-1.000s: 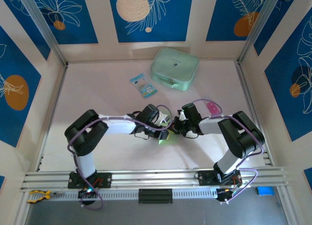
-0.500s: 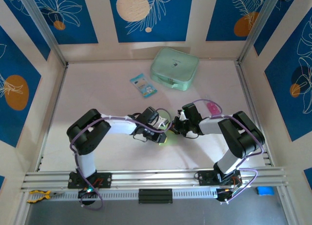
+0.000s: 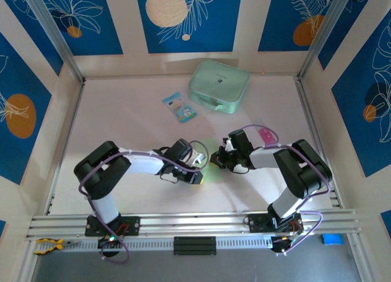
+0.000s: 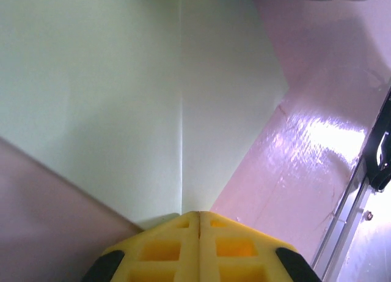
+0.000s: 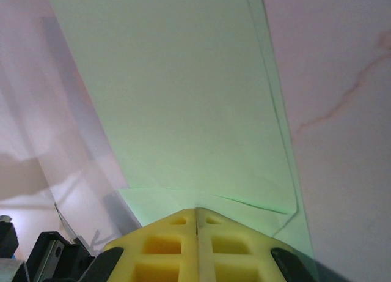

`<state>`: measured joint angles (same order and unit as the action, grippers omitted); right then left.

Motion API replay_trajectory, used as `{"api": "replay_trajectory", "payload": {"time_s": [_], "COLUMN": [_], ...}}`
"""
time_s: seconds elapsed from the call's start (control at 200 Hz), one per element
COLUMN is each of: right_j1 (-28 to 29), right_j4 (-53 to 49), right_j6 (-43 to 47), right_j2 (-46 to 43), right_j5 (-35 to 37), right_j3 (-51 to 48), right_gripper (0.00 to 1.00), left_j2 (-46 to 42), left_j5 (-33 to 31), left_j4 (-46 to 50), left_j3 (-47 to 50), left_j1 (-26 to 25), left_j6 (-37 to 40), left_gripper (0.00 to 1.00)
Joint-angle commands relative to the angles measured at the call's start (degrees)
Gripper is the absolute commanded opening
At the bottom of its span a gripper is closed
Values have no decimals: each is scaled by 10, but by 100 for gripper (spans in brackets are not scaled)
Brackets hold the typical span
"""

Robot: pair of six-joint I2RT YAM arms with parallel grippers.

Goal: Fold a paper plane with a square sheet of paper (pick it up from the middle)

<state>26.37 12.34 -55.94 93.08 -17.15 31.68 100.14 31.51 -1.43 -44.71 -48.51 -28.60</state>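
Both arms reach inward and meet over the middle of the pale pink table (image 3: 122, 123), towards its near side, and the sheet of paper (image 4: 122, 98) is caught between them. The left gripper (image 4: 199, 213) has its yellow fingers pressed flat together on an edge of the light-green sheet. From its wrist camera a straight crease runs down the paper right into the seam where the two fingers meet, and the sheet's right edge slants off to a corner with the glossy table beyond. The right gripper (image 5: 197, 210) is clamped on the paper in the same way. Its fingers are closed tight over a spot where the sheet lies doubled, with a folded layer along the right-hand edge and a thin flap line just ahead of the fingertips. I cannot tell whether the paper lies on the table or hangs a little above it. Well back from all this, the mint-green zip case (image 3: 219, 86) sits near the rear wall with the small blue-and-white packet (image 3: 179, 106) just beside it, and a little pink object (image 3: 266, 134) rests by the right arm.
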Motion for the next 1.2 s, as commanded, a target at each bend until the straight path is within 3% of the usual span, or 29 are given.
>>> {"api": "replay_trajectory", "payload": {"time_s": [0.0, 0.315, 0.79, 1.195], "right_j1": [-8, -8, -7, -3], "right_j4": [-72, -68, -63, -87], "right_j6": [11, 8, 9, 26], "right_j2": [3, 3, 3, -57], "right_j5": [36, 31, 21, 4], "right_j3": [-23, -22, -16, 27], "right_gripper": [0, 0, 0, 0], "left_j2": [-17, -78, 66, 70], "left_j5": [8, -23, -32, -40], "left_j4": [44, 21, 45, 60], "left_j3": [14, -9, -112, -81], "left_j1": [-3, 1, 6, 6], "left_j6": [-1, -4, 8, 9], "left_gripper": [8, 6, 5, 1]}}
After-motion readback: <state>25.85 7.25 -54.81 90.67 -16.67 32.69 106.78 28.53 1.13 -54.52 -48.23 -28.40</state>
